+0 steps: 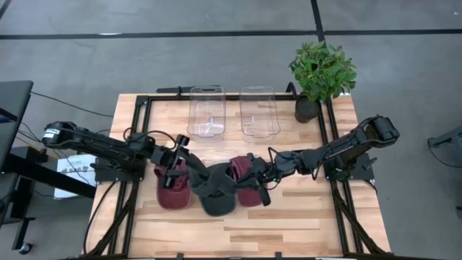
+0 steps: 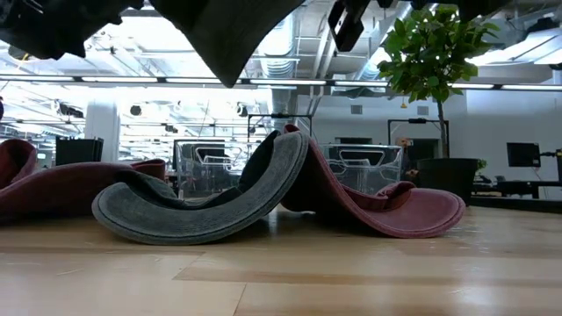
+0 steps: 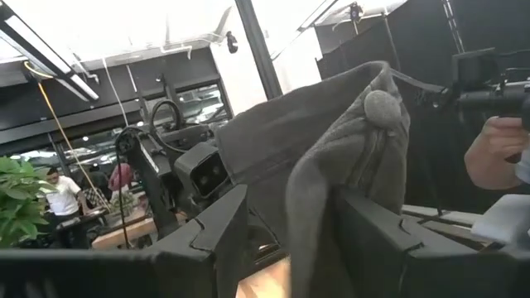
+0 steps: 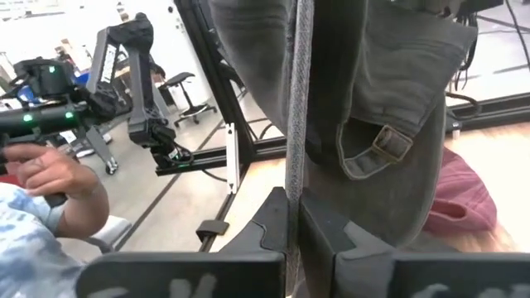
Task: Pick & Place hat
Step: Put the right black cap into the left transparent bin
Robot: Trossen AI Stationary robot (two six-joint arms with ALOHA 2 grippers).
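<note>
A dark grey hat (image 1: pixel 215 189) hangs above the table's middle between my two grippers, and its cloth shows at the top of the low view (image 2: pixel 230 35). My left gripper (image 3: pixel 294 240) comes from the table's left and has the hat's crown between its fingers. My right gripper (image 4: pixel 294 225) comes from the right and is shut on the hat's rim. One maroon hat (image 1: pixel 172 193) lies on the table at the left and another (image 1: pixel 247 189) at the right. Below the held hat, a second grey hat (image 2: pixel 202 215) rests on its curved brim. My left gripper has a bunched fold of the hat's crown (image 3: pixel 319 199) between its two fingers (image 3: pixel 222 228), below the top button (image 3: pixel 381 108). The fingers come about level from the table's left. The hat is clear of the table. My right gripper pinches a thin edge of the hat (image 4: pixel 298 141) between its shut fingers, beside the back strap with its brass buckle (image 4: pixel 387 146). The fingers come about level from the table's right. The cloth hangs slack around them, lifted clear.
Two clear plastic bins (image 1: pixel 206 112) (image 1: pixel 258 112) stand at the table's far side, with a potted plant (image 1: pixel 321 72) at the far right corner. A black frame (image 1: pixel 144 101) borders the wooden table. A person's hand (image 4: pixel 50 178) shows beyond the table.
</note>
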